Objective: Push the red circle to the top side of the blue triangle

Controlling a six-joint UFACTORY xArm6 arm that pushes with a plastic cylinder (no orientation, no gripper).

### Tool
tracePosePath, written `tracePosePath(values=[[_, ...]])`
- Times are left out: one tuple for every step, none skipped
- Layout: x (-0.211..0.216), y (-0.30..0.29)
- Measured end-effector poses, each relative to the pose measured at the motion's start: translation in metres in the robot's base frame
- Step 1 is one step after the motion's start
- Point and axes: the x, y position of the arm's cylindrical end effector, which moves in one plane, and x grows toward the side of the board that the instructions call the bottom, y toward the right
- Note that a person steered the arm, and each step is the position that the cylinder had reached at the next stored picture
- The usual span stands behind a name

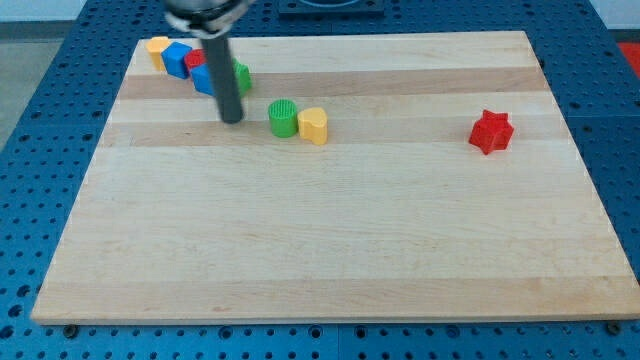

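A cluster of blocks sits at the board's top left. In it a red block [194,57], mostly hidden, lies between a blue block [177,59] on its left and a second blue block [204,80] just below it; the left blue block looks like a cube. My rod comes down from the view's top across the cluster, and my tip [232,119] rests on the board just below and right of the lower blue block, left of the green circle [284,118].
A yellow block [157,45] is at the cluster's left end, and a green block [242,75] peeks out right of the rod. A yellow heart [314,126] touches the green circle's right side. A red star [491,132] stands far right.
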Motion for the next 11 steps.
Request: tracePosePath(values=[[0.0, -0.054], [-0.021, -0.074], [-0.041, -0.075], [-0.061, -0.074], [-0.071, -0.064], [-0.079, -0.045], [-0.086, -0.024], [-0.093, -0.009], [-0.098, -0.014], [-0.102, -0.025], [-0.114, -0.027]])
